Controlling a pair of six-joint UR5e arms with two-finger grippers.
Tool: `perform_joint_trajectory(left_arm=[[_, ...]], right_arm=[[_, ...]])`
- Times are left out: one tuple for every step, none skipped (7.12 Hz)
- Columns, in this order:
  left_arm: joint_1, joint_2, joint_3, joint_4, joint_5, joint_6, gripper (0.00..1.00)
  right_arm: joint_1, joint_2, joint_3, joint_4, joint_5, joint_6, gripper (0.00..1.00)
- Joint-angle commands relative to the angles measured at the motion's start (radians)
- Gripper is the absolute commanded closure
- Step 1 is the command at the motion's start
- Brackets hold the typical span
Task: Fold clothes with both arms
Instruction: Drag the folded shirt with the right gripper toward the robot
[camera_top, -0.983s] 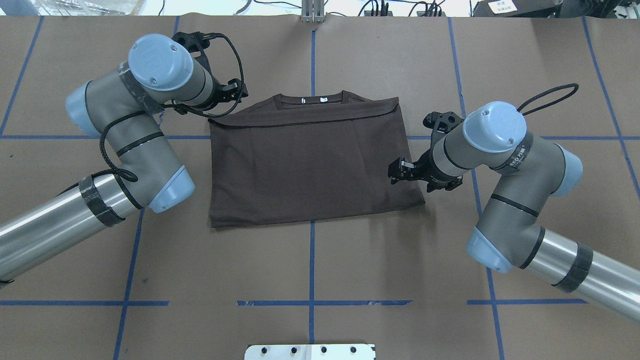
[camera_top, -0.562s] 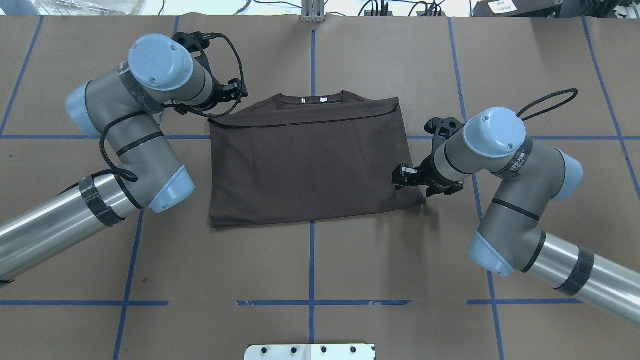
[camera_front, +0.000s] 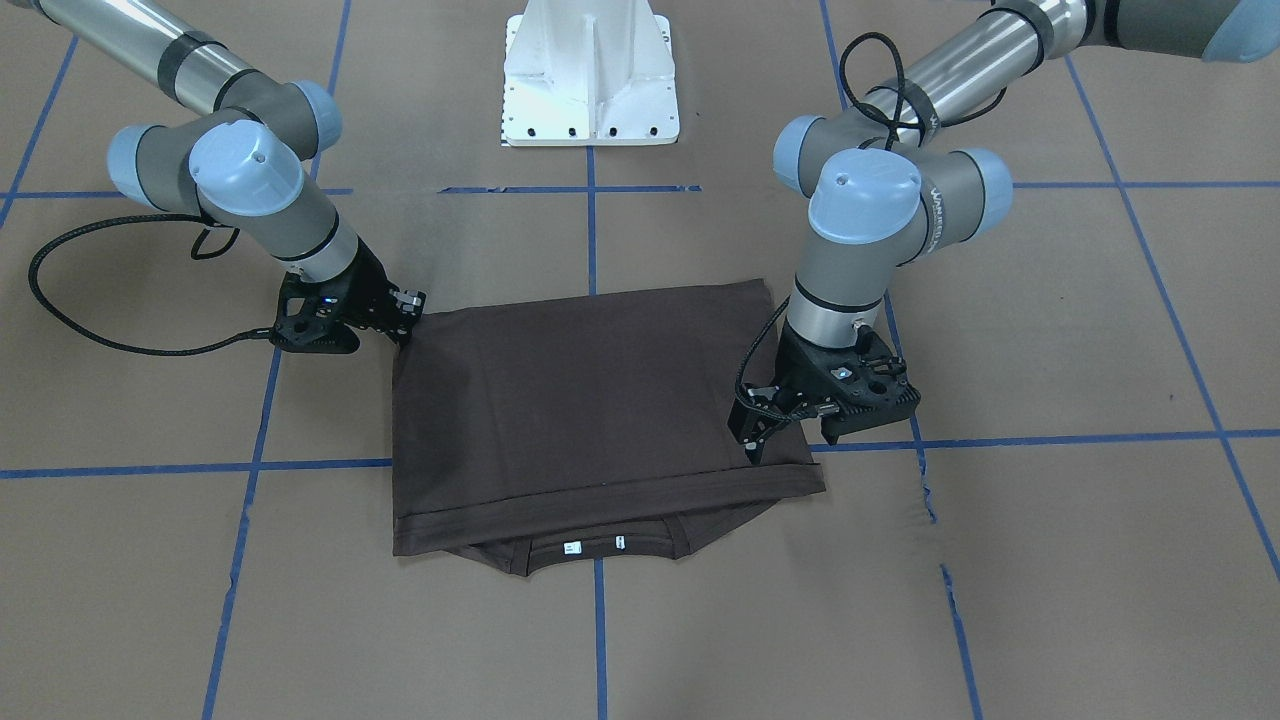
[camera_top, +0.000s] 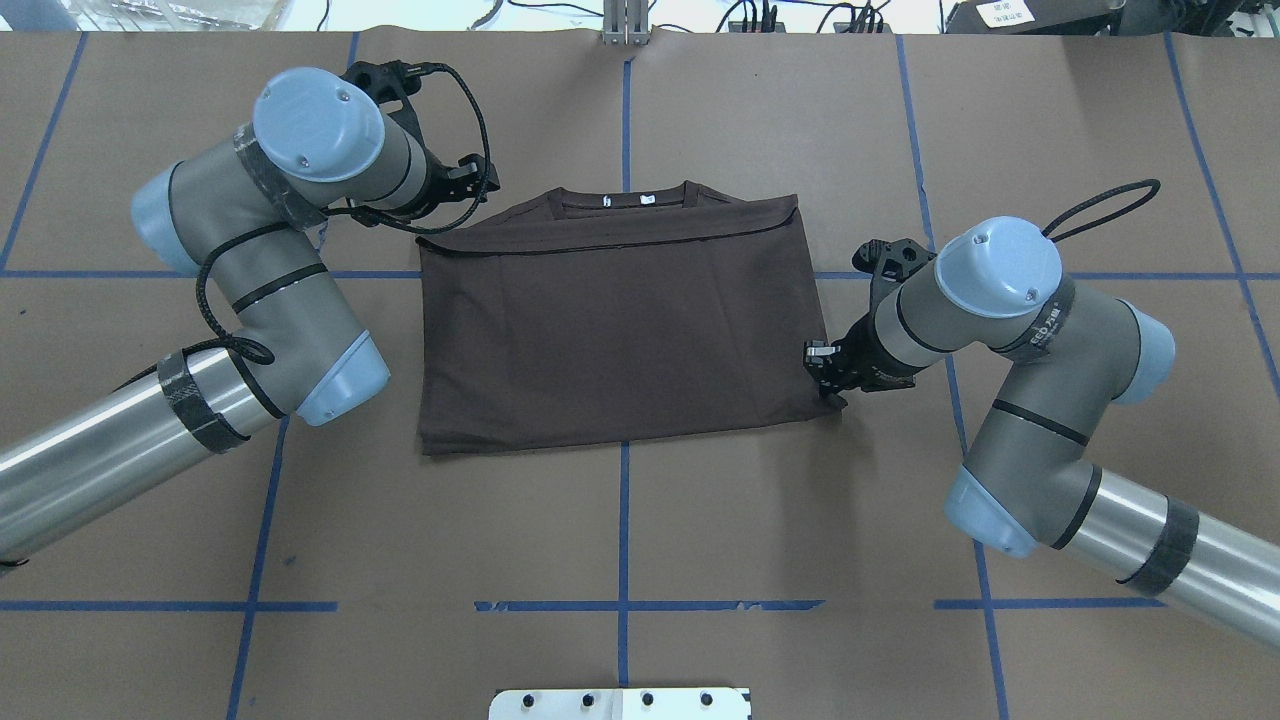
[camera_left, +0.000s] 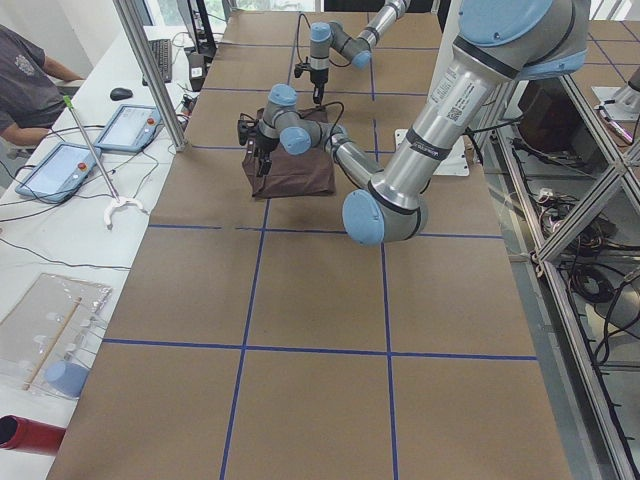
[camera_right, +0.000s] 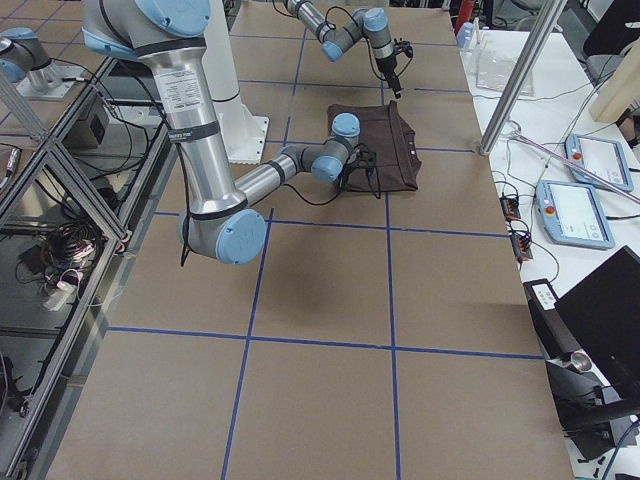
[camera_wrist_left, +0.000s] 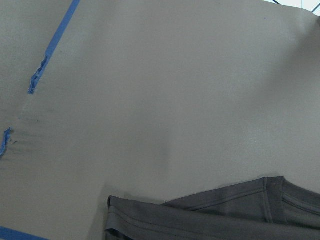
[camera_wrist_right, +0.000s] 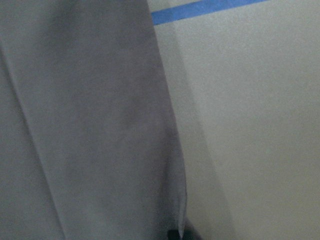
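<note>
Overhead exterior shows the brown counter (camera_top: 800, 520), gridded with blue tape lines (camera_top: 623, 530), bare and wide between the shirt (camera_top: 620, 330) and the white base (camera_top: 620, 703) on the robot's side. A narrower bare strip lies beyond the collar (camera_top: 625, 195), toward the far edge.

The left arm (camera_top: 280, 290) bends in along the shirt's left flank and the right arm (camera_top: 1020, 330) along its right flank, so both sides are crowded. The near and far sides stay open.

The shirt lies flat at the centre of the counter, over a crossing of tape lines. It is folded into a rough rectangle, with its hem edge running straight across just short of the collar. Its near edge is straight and its right edge slants slightly outward.

The left fingers (camera_front: 752, 440) hang at the far-left corner of the shirt; they are wide open and do not touch cloth. The right fingers (camera_top: 822, 368) sit low at the right edge, close to the near corner; they are nearly closed.

Two white labels (camera_top: 645, 199) show inside the collar.
</note>
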Motion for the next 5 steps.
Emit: perform_joint_trajectory(left_arm=[[0.000, 0.002, 0.001, -0.020, 0.000, -0.009, 0.00], [0.000, 0.008, 0.001, -0.022, 0.000, -0.008, 0.00], [0.000, 0.010, 0.001, -0.022, 0.000, -0.008, 0.00], [0.000, 0.011, 0.001, -0.022, 0.000, -0.008, 0.00], [0.000, 0.011, 0.001, -0.020, 0.000, -0.008, 0.00]], right_arm=[[-0.018, -0.105, 0.100, 0.003, 0.024, -0.005, 1.00], [-0.064, -0.204, 0.208, 0.003, 0.022, -0.005, 1.00], [-0.141, -0.305, 0.311, 0.001, 0.016, -0.002, 1.00], [-0.224, -0.408, 0.408, 0.001, 0.016, 0.005, 1.00], [-0.318, -0.487, 0.468, 0.003, 0.016, 0.012, 1.00]])
